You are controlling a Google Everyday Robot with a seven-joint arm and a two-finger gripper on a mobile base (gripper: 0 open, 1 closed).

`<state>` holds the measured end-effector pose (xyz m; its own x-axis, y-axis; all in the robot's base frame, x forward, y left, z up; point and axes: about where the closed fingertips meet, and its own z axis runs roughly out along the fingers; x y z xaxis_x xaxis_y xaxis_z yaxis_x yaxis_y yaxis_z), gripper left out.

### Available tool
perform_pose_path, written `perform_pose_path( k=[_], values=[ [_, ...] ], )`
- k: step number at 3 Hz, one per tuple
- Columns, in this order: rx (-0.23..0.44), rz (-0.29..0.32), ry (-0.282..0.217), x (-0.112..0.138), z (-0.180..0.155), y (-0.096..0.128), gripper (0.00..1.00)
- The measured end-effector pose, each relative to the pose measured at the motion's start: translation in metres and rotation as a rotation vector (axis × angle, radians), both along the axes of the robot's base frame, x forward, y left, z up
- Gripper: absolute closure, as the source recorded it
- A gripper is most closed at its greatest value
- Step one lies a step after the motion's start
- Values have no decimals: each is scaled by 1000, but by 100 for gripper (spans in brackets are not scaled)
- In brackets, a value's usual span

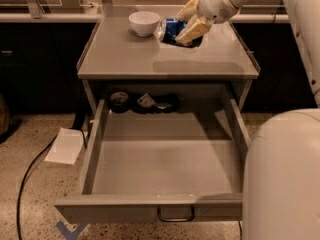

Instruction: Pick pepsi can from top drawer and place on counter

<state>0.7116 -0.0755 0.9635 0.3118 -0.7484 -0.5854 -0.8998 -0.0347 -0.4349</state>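
My gripper (186, 23) is shut on the blue pepsi can (170, 30) and holds it tilted on its side well above the grey counter (150, 59), right of the white bowl. The can's silver end faces left. The top drawer (165, 159) stands pulled fully open below the counter, with its curved handle (176, 217) at the front. Its floor shows dark items lying at the back. My white arm reaches in from the upper right.
A white bowl (144, 22) stands at the back left of the counter, close to the can. Dark items (142, 103) lie in the back of the drawer. A white paper (65, 145) and a black cable (30, 174) lie on the floor at left. My robot body (285, 179) fills the lower right.
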Motion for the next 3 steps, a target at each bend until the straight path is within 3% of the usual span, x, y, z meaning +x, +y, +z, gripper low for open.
perform_pose_path(
  k=[1,3],
  values=[
    [4,-8,12,30,-17,8,100],
    [79,-63,170,52,-73,4,100]
  ],
)
